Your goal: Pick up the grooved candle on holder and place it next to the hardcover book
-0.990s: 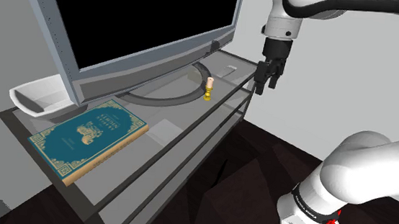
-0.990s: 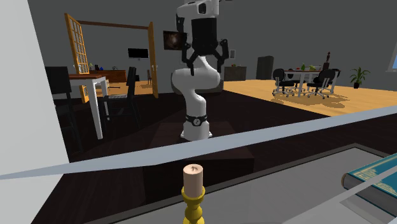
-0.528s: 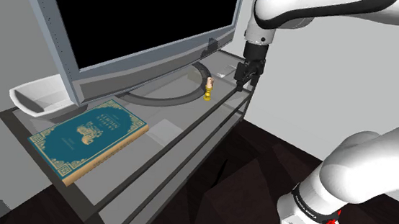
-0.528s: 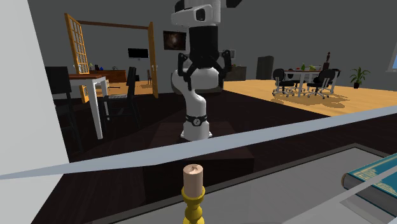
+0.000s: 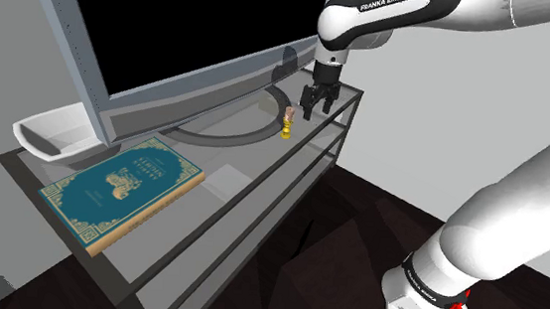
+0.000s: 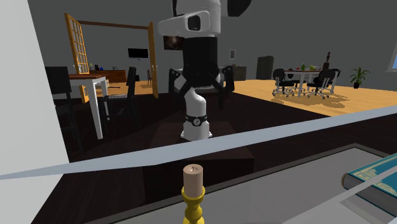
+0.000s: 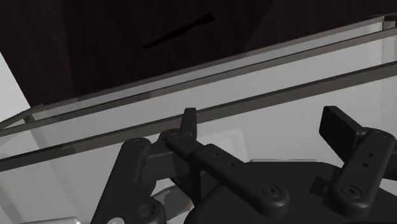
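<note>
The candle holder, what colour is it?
The holder is yellow, under a pale peach candle; the second exterior view shows it best.

Dark floor (image 5: 358, 224), grey wall (image 5: 414, 128)

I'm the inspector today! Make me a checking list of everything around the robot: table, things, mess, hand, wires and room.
Surface: glass stand, see-through top.
Job's things: candle upright on its yellow holder; book lying flat, well apart from it.
Clutter: TV; white tray beside the book.
Gripper: gripper open, close beside the candle, holding nothing.
Cables: nothing seen.
Surroundings: dark floor; chairs far off.
</note>
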